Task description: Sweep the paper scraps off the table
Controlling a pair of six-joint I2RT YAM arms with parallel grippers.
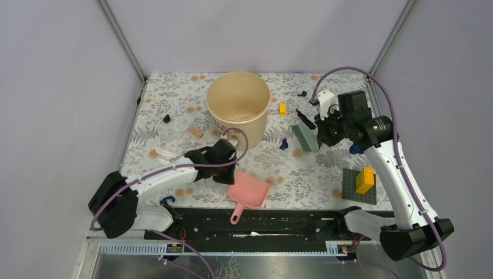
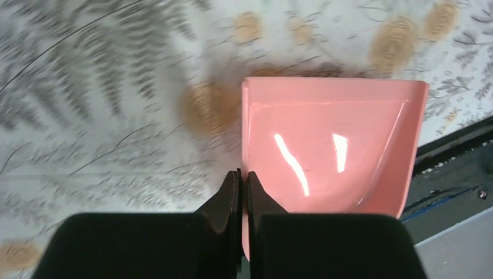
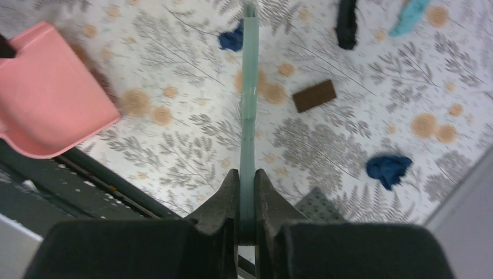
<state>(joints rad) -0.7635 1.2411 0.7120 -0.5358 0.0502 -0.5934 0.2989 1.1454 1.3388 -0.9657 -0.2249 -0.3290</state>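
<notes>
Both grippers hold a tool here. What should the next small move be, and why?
Probably slide the pink dustpan toward the blue scrap beside the green brush, mouth facing it. The left gripper is shut on the dustpan's side wall, the right gripper is shut on the brush, yet the dustpan sits near the front edge of the table, apart from that scrap.

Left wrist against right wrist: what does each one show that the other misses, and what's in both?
Left wrist only: the left claw shut on the side wall of the pink dustpan.
Right wrist only: the right claw shut on the green brush, blue paper scraps and a brown block.
Both: the dustpan and the flower-printed table.
</notes>
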